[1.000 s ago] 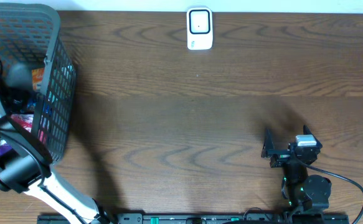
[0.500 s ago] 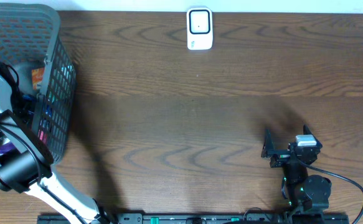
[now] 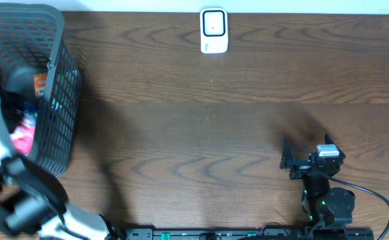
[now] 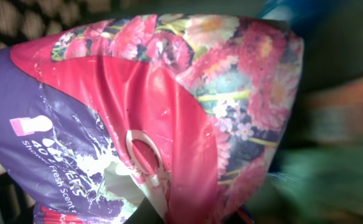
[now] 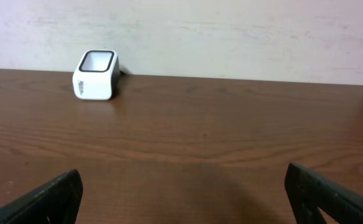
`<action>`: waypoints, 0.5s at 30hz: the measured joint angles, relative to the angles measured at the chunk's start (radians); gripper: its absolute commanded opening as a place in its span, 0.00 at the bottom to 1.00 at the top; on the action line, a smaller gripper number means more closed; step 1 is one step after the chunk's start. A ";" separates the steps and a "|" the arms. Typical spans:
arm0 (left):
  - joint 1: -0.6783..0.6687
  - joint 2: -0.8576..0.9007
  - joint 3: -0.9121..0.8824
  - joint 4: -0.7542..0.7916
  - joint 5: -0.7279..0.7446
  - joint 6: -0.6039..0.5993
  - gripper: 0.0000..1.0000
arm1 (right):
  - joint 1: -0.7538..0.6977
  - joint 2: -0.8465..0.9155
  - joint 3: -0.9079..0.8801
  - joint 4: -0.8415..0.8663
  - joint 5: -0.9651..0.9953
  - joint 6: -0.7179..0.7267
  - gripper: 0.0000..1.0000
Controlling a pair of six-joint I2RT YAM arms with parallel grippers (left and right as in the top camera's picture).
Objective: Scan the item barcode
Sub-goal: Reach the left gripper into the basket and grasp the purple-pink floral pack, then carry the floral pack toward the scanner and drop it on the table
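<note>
A soft pouch with pink flowers and a purple panel fills the left wrist view. My left gripper is shut on its lower edge, and the dark fingers barely show beneath it. From overhead the pouch appears as a pink patch inside the grey mesh basket at the far left, beside the white left arm. The white barcode scanner stands at the table's far edge, also seen in the right wrist view. My right gripper rests open at the front right, holding nothing.
Other packaged goods lie in the basket, among them an orange one. Brown wooden tabletop stretches between the basket and the scanner. A pale wall rises behind the scanner.
My left gripper has closed on the pouch inside the basket, and the arm has shifted, bringing more of the pink pouch into the overhead view. The right arm has stayed still.
</note>
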 measured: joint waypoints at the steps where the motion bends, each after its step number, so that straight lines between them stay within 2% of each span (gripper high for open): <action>1: 0.000 -0.057 0.007 0.012 0.008 0.000 0.07 | 0.000 0.000 0.000 0.000 0.000 0.000 0.99; 5: 0.001 -0.259 0.030 0.047 0.057 0.000 0.07 | 0.000 0.000 0.000 0.000 0.000 0.000 0.99; 9: -0.002 -0.398 0.032 0.101 0.175 0.031 0.07 | 0.000 0.000 0.000 0.000 0.000 0.000 0.99; 12: -0.039 -0.470 0.031 0.182 0.274 0.109 0.07 | 0.000 0.000 0.000 0.000 0.000 0.000 0.99; 15: -0.145 -0.538 0.031 0.243 0.370 0.203 0.07 | 0.000 0.000 0.000 0.000 0.000 0.000 0.99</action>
